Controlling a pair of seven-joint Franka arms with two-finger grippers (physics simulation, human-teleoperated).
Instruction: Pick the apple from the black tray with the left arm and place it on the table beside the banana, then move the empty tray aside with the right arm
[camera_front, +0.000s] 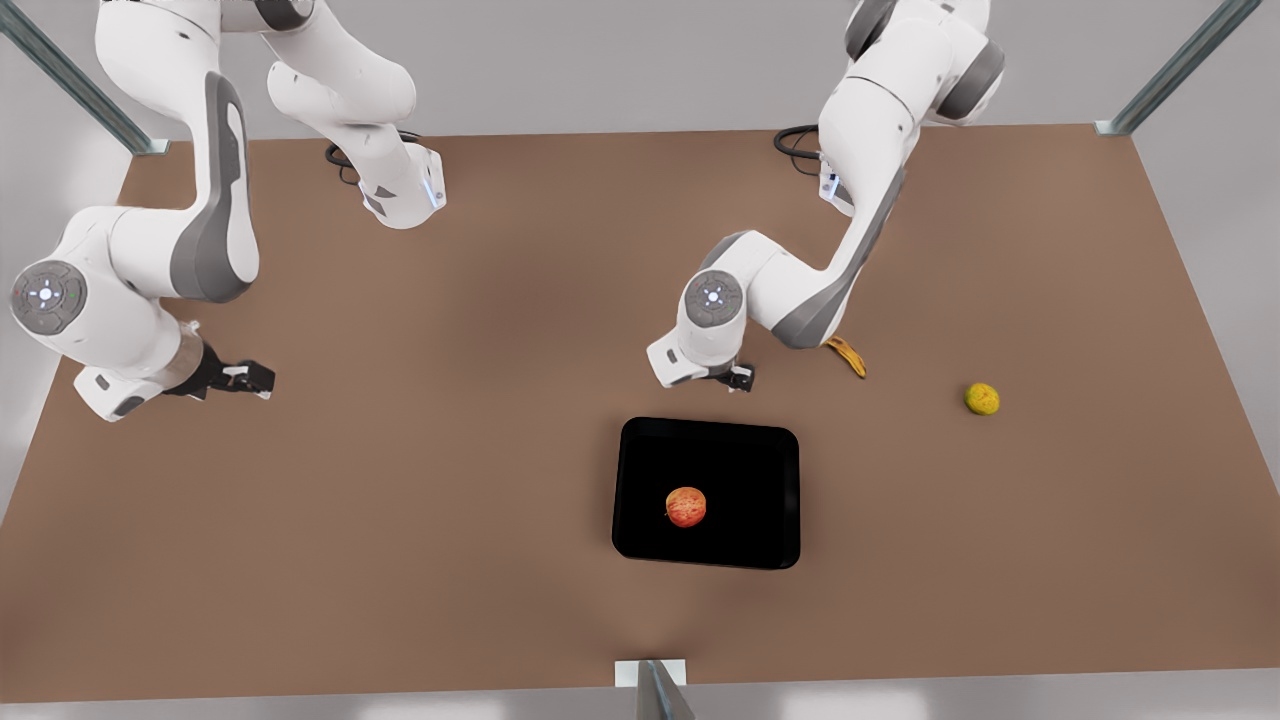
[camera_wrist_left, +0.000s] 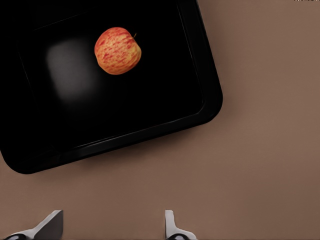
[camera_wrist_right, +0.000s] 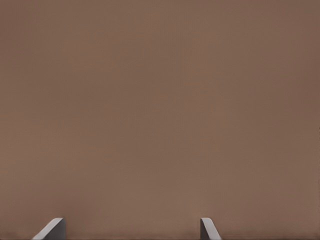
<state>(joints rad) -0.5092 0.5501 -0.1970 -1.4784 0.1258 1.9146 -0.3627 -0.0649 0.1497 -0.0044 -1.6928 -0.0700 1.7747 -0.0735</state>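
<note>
Table (camera_front: 480, 500): brown top, carrying all items listed below.

Tray (camera_front: 740, 450): black, glossy, lying flat near the table's front edge, a little toward the front view's right of centre. In the left wrist view the tray (camera_wrist_left: 125, 135) is showing a rounded corner and a low rim.

Apple (camera_front: 686, 507): red-orange, sitting inside the tray, toward its front and its left side in the front view, clear of the rim. In the left wrist view the apple (camera_wrist_left: 118, 50) is resting on the tray floor with its stem showing.

Banana (camera_front: 848, 356): yellow with dark tips, lying on the table behind the tray and toward the front view's right, partly hidden by the arm above it.

Yellow-green fruit (camera_front: 982, 399): sitting alone on the table, further toward the front view's right, well apart from the tray.

Left gripper (camera_front: 738, 380): hanging over bare table just behind the tray's back edge, near the banana. Its fingers (camera_wrist_left: 50, 224) are standing apart, holding nothing; the tray and apple are lying beyond the tips.

Right gripper (camera_front: 255, 379): waiting over bare table on the front view's left, well apart from the tray. Its fingers (camera_wrist_right: 52, 229) are standing apart, holding nothing, with plain table (camera_wrist_right: 160, 110) under them.
</note>
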